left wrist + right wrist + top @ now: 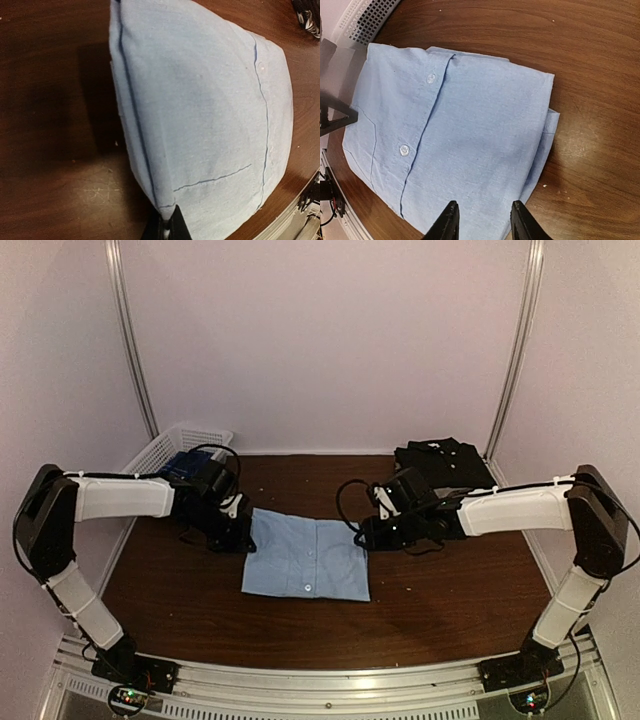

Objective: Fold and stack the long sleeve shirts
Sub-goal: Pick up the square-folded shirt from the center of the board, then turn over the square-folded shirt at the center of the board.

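A folded light blue button-up shirt (306,558) lies in the middle of the brown table. My left gripper (243,536) is at the middle of its left edge, shut on the cloth; in the left wrist view the shirt (200,115) rises from the pinched edge at my gripper (167,227). My right gripper (366,533) is at the shirt's right edge; in the right wrist view its fingers (449,222) stand open and empty over the shirt (455,135). A folded black shirt (442,462) lies at the back right.
A white plastic mesh basket (172,452) with dark blue cloth in it stands at the back left, its edge also in the right wrist view (362,20). White walls enclose the table (450,590) on three sides.
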